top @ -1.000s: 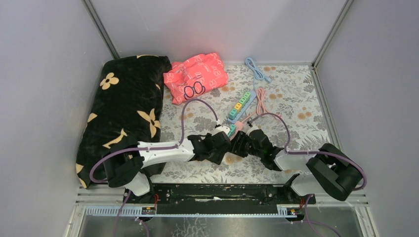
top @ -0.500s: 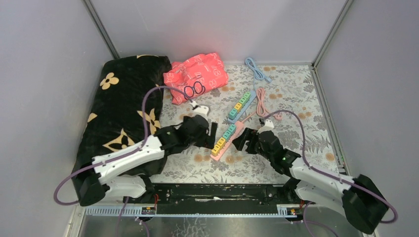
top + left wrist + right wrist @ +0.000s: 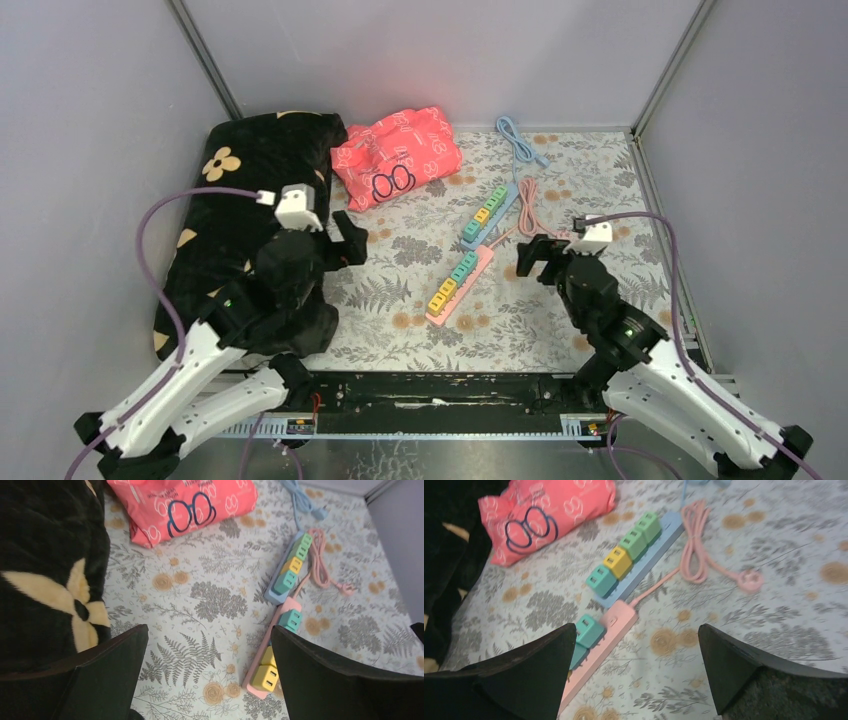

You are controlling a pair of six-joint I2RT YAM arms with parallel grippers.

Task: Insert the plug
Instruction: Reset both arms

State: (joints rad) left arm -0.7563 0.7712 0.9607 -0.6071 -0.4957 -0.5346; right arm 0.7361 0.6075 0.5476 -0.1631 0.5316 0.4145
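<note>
A pink power strip (image 3: pixel 470 270) lies aslant mid-table with teal (image 3: pixel 588 628) and yellow (image 3: pixel 265 677) cube adapters plugged into it. Its pink cord (image 3: pixel 527 205) coils to the right and ends in a loose pink plug (image 3: pixel 750 581) lying on the floral cloth. My left gripper (image 3: pixel 209 630) hangs open above the cloth to the left of the strip, nothing between its fingers. My right gripper (image 3: pixel 637 627) hangs open to the right of the strip, near the cord, also holding nothing. In the top view the left gripper (image 3: pixel 350 240) and right gripper (image 3: pixel 533 258) flank the strip.
A blue power strip (image 3: pixel 490 210) with green, yellow and teal adapters lies just behind the pink one. A blue cable (image 3: pixel 520 140) sits at the back. A pink printed pouch (image 3: pixel 398 152) and a black flowered blanket (image 3: pixel 250 200) fill the left side. Grey walls enclose the table.
Both grippers were together at the pink strip's near end; they have opened, risen and pulled apart, the left one leftward and the right one rightward. The strip stays on the cloth.
</note>
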